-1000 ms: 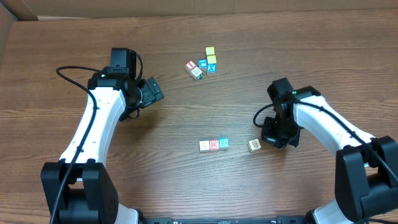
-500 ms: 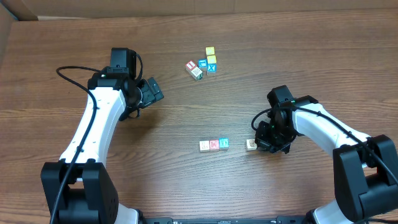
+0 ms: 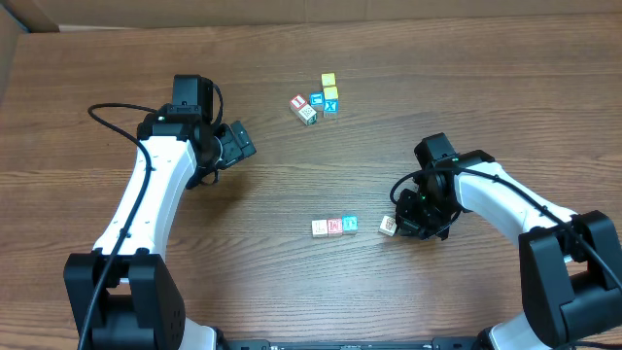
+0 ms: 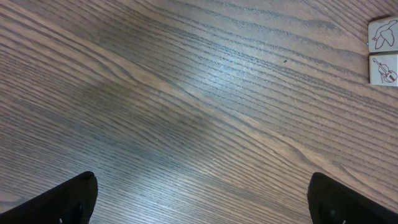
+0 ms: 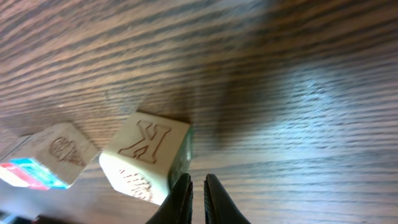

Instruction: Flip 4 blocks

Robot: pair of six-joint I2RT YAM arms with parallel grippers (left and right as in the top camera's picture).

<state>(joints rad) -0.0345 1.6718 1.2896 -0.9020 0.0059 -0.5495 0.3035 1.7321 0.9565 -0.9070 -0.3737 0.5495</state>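
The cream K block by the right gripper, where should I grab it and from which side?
Take the cream block by two opposite side faces, from above, right gripper opened first. It is a flat-sided cube with its K on a side face, apart from the row of three blocks, so its sides look free.

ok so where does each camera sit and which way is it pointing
Overhead: fixed above the table, looking straight down; both white arms show, with left pincer and right pincer.
Left wrist: on the left arm, facing bare wood and two picture blocks at the right edge; its wide-apart fingertips show in the bottom corners.
Right wrist: low over the wood, facing the K block; the right pincer shows, nearly shut, beside it.
Shared: overhead and right wrist both show the K block.
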